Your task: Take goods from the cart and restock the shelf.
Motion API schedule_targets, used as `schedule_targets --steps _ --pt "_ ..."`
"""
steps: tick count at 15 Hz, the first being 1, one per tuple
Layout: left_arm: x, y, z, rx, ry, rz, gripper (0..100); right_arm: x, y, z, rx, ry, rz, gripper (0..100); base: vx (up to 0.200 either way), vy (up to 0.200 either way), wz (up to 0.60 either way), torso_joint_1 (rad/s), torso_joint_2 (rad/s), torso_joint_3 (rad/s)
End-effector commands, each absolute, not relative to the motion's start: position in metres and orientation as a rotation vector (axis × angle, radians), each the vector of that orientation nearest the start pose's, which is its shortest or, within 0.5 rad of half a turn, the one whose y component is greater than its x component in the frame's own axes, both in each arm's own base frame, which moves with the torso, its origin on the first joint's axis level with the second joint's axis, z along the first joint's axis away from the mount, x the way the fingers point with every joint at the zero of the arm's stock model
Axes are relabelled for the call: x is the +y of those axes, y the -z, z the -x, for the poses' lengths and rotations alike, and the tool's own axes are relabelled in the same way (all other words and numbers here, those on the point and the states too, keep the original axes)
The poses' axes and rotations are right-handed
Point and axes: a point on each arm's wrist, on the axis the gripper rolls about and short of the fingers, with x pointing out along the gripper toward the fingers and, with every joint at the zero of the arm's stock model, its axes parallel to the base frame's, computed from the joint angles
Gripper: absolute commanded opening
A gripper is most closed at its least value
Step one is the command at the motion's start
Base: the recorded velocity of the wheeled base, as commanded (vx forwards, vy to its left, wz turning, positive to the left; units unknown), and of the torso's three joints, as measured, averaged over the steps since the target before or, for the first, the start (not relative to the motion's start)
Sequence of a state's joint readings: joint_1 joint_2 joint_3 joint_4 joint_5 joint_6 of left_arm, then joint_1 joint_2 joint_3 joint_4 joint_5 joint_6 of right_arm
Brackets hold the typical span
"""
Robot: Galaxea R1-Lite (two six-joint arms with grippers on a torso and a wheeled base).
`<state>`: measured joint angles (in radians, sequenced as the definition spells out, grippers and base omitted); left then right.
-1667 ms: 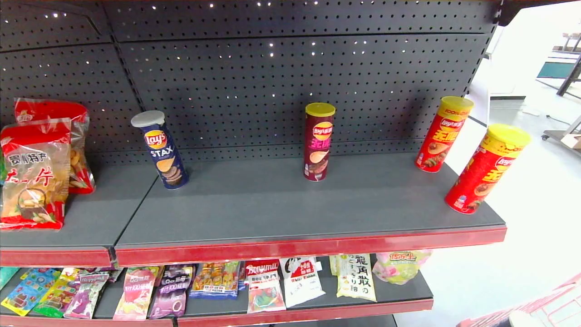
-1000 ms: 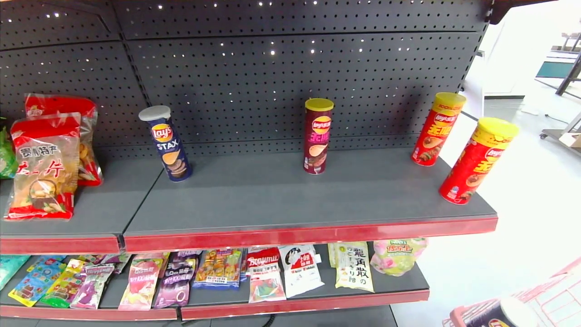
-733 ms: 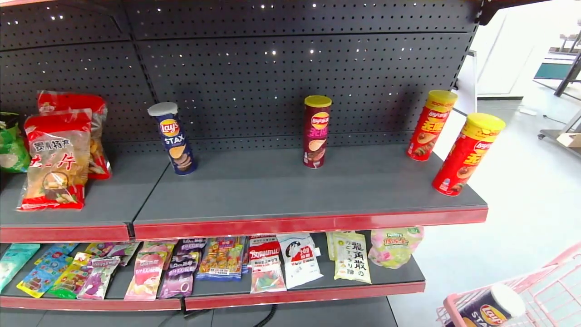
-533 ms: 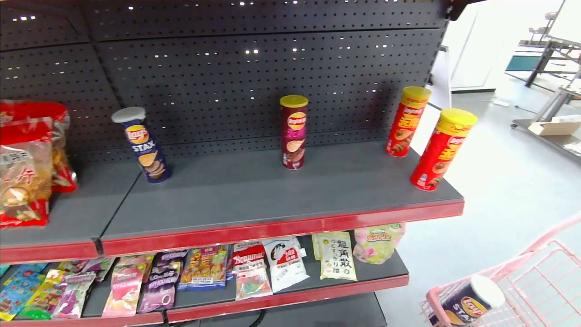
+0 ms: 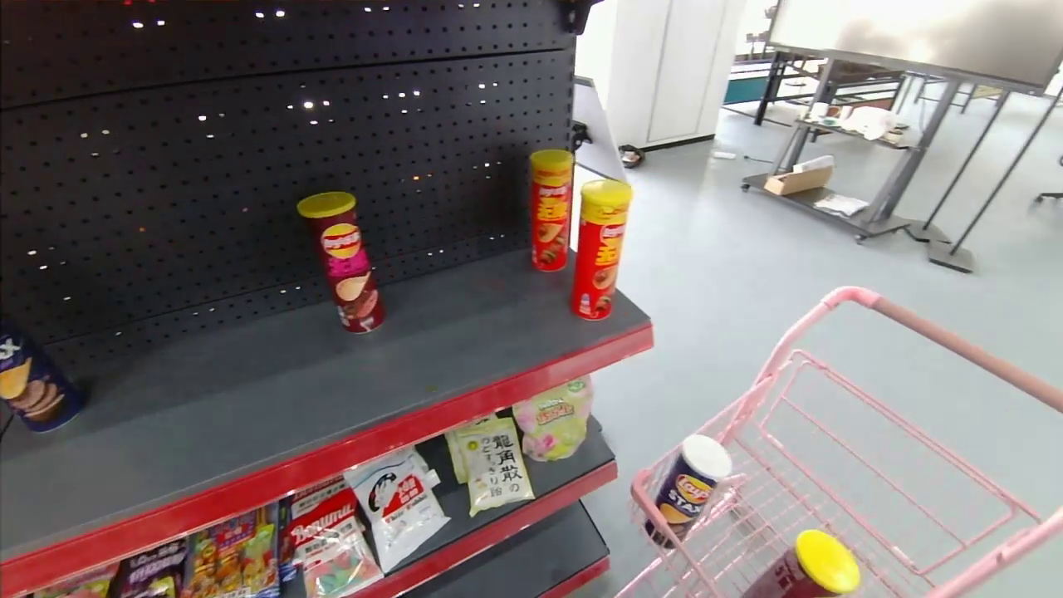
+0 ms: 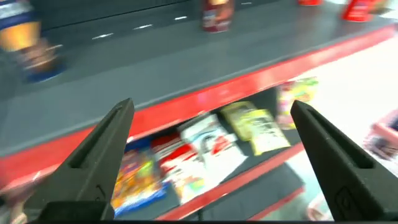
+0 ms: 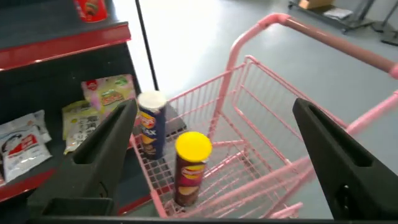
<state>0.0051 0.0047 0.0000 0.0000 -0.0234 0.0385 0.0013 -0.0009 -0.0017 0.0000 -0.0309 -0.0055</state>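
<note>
**R pincer** (image 7: 212,107): jaws spread wide, nothing held, hanging above the cart (image 7: 323,34).
**L pincer** (image 6: 211,104): jaws spread wide, empty, facing the shelf (image 6: 186,68) front edge.

**Task goods.** Two cans stand in the cart's left end, just right of the shelf end.
- Blue can (image 7: 151,124): white lid, close against the cart's left wall.
- Maroon can (image 7: 189,168): yellow lid, just beside the blue can and nearer to me.

**Step in hand (my judgement): pick one can w/ R pincer.**
1. Centre the jaws over one can only. The cans sit close together, so a stray finger could topple the other.
2. Come down from above. Grip the body below the lid, not the lid, which may pop.
3. Keep my fingers off the wire walls. The maroon can is prob. the easier first pick.
4. Lift straight up until clear of the rim, then swing left.
5. Set like by like. Maroon goes by the shelf maroon can (image 5: 345,262), blue by the shelf blue can (image 5: 29,386) at far left.

**Labels.** Print is not copied here, only its looks.
- Blue cans: round red-yellow logo w/ white lettering under it.
- Maroon cans: same logo type.
- Red cans (image 5: 600,249), right end of the shelf: yellow lids, yellow characters.
- Bags (image 5: 490,465) on the lower shelf: printed fronts.
</note>
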Motion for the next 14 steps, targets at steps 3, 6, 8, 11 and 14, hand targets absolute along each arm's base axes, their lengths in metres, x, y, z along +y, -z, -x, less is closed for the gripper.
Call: schedule_targets --steps 3,6,8,11,14 --pt "-0.0007 -0.0756 0.0223 0.006 0.02 -0.038 100 -0.0007 -0.0759 0.0229 -0.001 0.029 0.006 100 0.0 0.0 -0.6 0.005 0.0 0.002" --pt "-0.0007 -0.0758 0.0223 0.004 0.02 -0.038 100 -0.0007 -0.0759 0.0229 -0.001 0.029 0.006 100 0.0 0.0 -0.6 0.005 0.0 0.002" --pt "-0.0007 -0.0756 0.0223 0.006 0.02 -0.038 100 -0.0007 -0.0759 0.0229 -0.001 0.029 0.006 100 0.0 0.0 -0.6 0.002 0.0 0.005" --pt "-0.0007 -0.0758 0.0223 0.004 0.018 -0.038 100 -0.0007 -0.0759 0.0229 -0.001 0.029 0.005 100 0.0 0.0 0.0 0.0 0.0 0.0" --pt "-0.0007 -0.0758 0.0223 0.004 0.02 -0.038 100 -0.0007 -0.0757 0.0229 0.0 0.023 0.011 100 0.0 0.0 0.0 0.0 0.0 0.0"
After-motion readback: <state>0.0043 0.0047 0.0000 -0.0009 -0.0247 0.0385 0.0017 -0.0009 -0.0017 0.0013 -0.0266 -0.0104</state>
